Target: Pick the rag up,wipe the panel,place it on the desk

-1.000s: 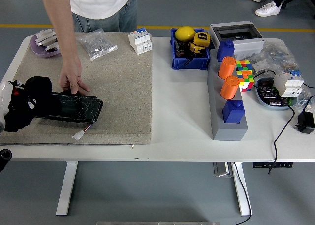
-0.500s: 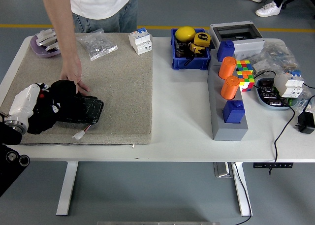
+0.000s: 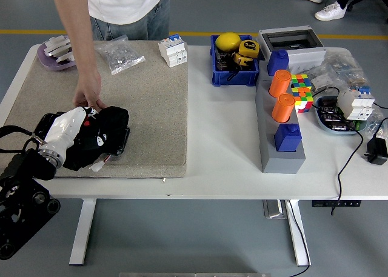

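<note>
Rag (image 3: 103, 134) under left robot hand (image 3: 71, 124) (on panel (image 3: 121, 137))

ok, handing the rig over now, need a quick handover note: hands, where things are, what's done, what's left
Left hand: over the black panel on the beige mat, pressing the black rag onto it. Its grip can't be seen.
Right hand: out of view.
A person's hand rests at the panel's far edge, apparently steadying it.
Done: rag picked up and on the panel, at its right end.
Left: finish the wipe, then set the rag down on the desk.
</note>
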